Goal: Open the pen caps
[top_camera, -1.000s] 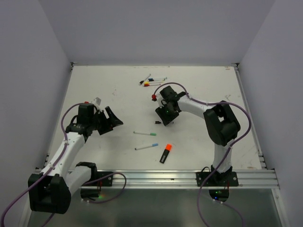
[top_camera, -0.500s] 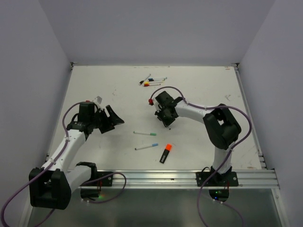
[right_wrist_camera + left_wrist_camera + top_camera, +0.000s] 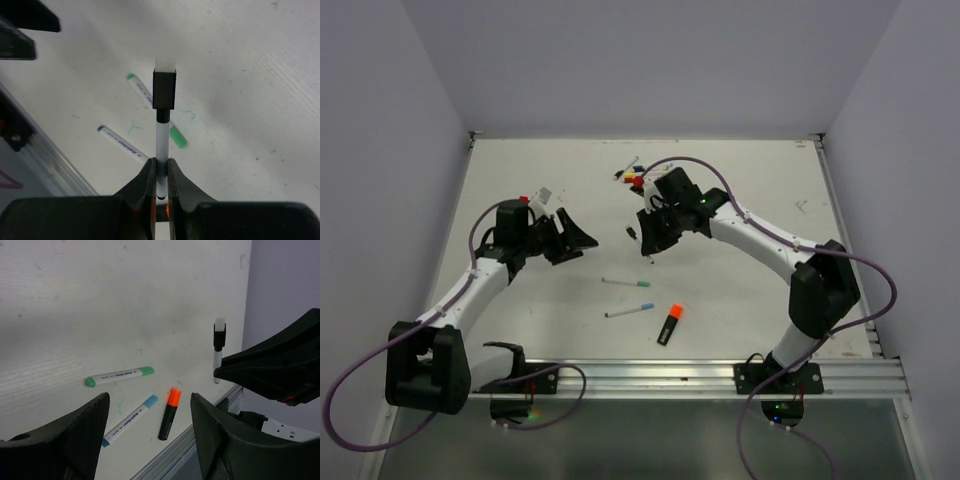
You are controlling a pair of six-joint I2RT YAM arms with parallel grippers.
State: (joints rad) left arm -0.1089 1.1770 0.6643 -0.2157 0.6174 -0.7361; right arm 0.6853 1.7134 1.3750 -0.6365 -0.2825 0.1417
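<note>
My right gripper (image 3: pixel 160 162) is shut on a thin white pen (image 3: pixel 161 140) with a black cap (image 3: pixel 164 90) and holds it above the table. In the top view that gripper (image 3: pixel 646 240) is at mid-table and the pen's dark end (image 3: pixel 631 233) points left toward my left gripper (image 3: pixel 575 240). The left gripper (image 3: pixel 148 397) is open and empty, a short way from the held pen (image 3: pixel 218 352). On the table lie a green-capped pen (image 3: pixel 625 283), a blue-capped pen (image 3: pixel 628 311) and the black highlighter with its orange cap (image 3: pixel 670 324).
Several more capped pens lie in a cluster (image 3: pixel 640 175) at the back, just behind the right arm. The metal rail (image 3: pixel 720 375) runs along the near edge.
My right gripper has risen and swung back and left with the pen. My left gripper has moved farther back and right, toward it.
</note>
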